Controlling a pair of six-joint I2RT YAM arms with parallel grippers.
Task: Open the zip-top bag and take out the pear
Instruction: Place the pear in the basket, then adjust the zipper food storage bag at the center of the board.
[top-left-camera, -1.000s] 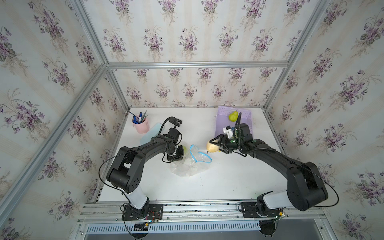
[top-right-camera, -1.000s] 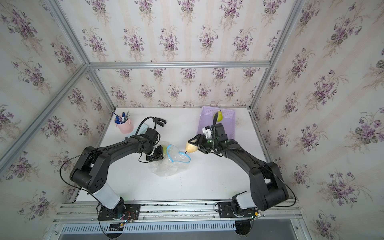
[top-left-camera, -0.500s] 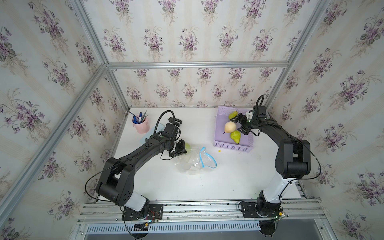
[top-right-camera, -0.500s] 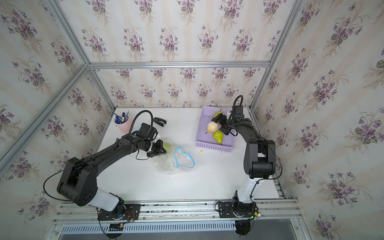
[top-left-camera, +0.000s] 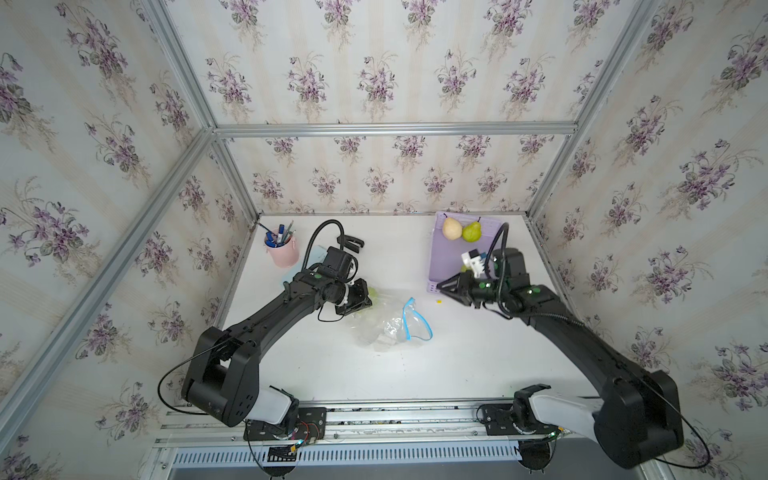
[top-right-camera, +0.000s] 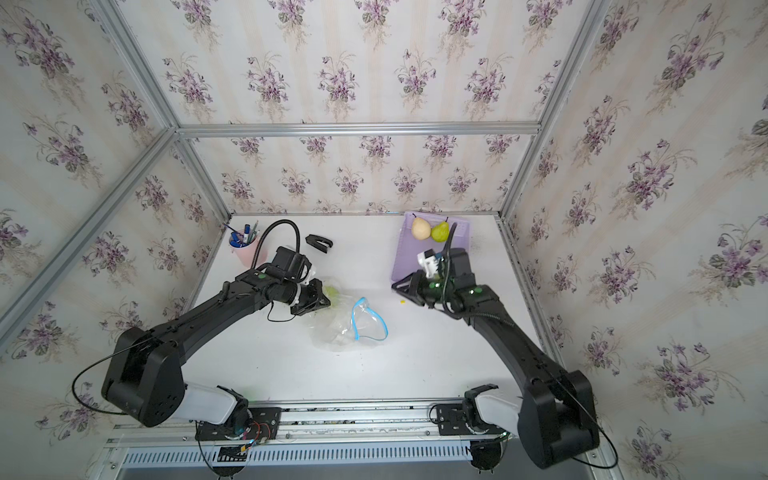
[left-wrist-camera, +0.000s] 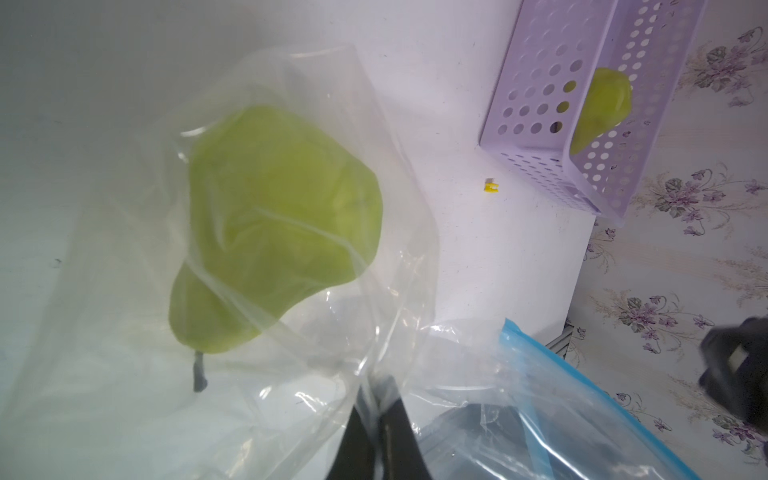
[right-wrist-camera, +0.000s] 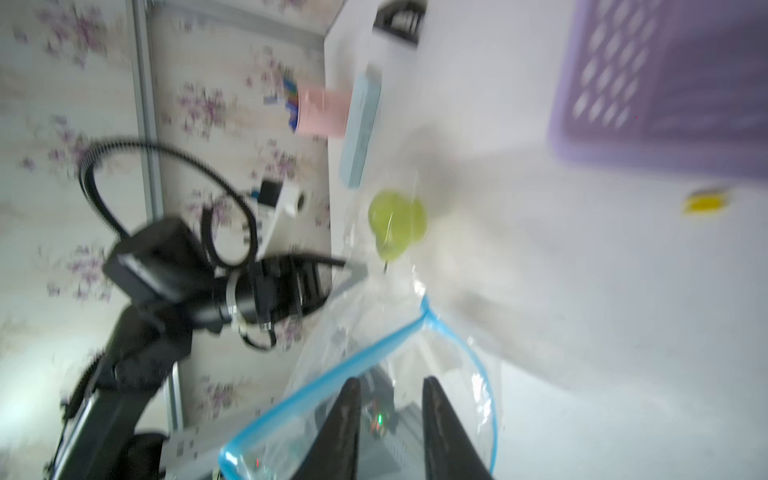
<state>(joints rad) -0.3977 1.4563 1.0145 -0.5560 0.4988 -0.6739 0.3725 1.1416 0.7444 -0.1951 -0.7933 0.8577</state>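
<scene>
Pear inside bag, sharpest from left wrist

the zip-top bag lies mid-surface with a pear inside. behind the bag to its left stands the pen cup; behind it to the right, the basket holding three pears.

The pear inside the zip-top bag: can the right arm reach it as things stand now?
Probably yes. The zip-top bag gapes toward the empty right fingers, and the left fingers pinch the plastic beside the pear. It lies deep, at the closed end.
</scene>
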